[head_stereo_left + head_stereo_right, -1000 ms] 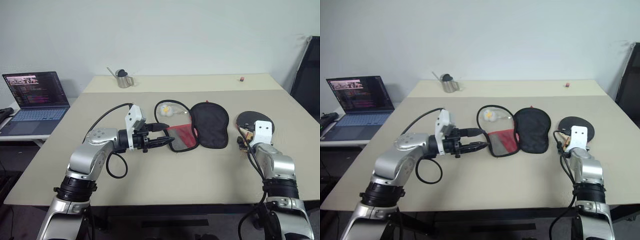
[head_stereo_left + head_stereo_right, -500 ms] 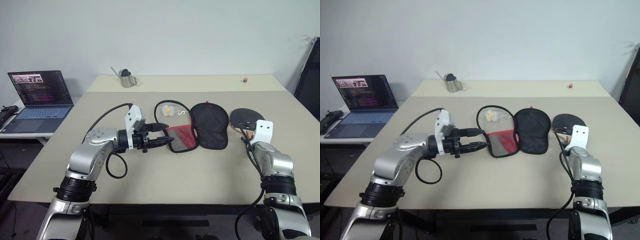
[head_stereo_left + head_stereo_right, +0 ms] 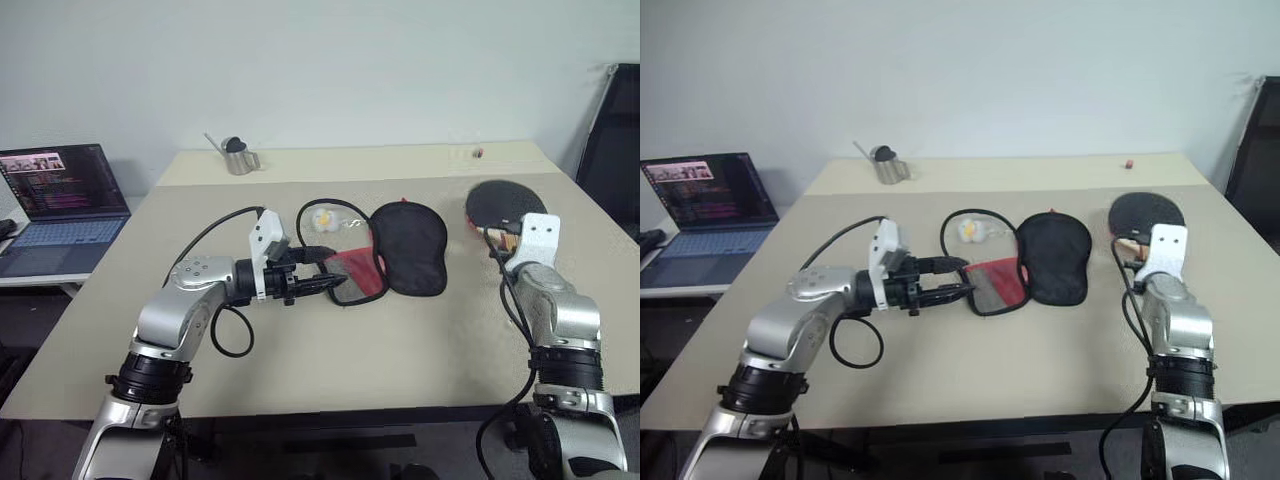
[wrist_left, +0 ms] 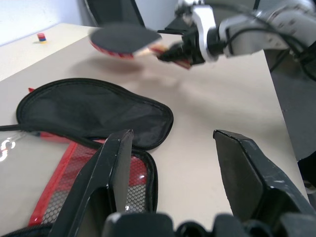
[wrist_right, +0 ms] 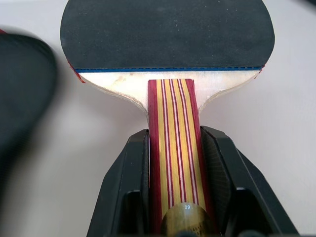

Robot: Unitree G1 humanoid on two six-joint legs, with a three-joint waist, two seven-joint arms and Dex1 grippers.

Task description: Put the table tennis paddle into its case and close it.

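Holding: the table tennis paddle (image 5: 168, 74) is clamped by its striped handle between the fingers of the right claw (image 5: 173, 187), blade pointing away from the wrist, lifted clear of the desk (image 3: 420, 330).
Case: the case (image 3: 385, 258) is laid flat at mid-desk, black top folded open toward the right arm, red mesh half toward the left.
Left claw: the left claw (image 4: 173, 163) is held apart and empty, its tips just beside the red half's edge.
Key relation: the case lies to the left of the paddle, well apart; the paddle's long axis runs away from the robot.
Nearer arm: the left arm is judged nearer the case, suited to steadying it.
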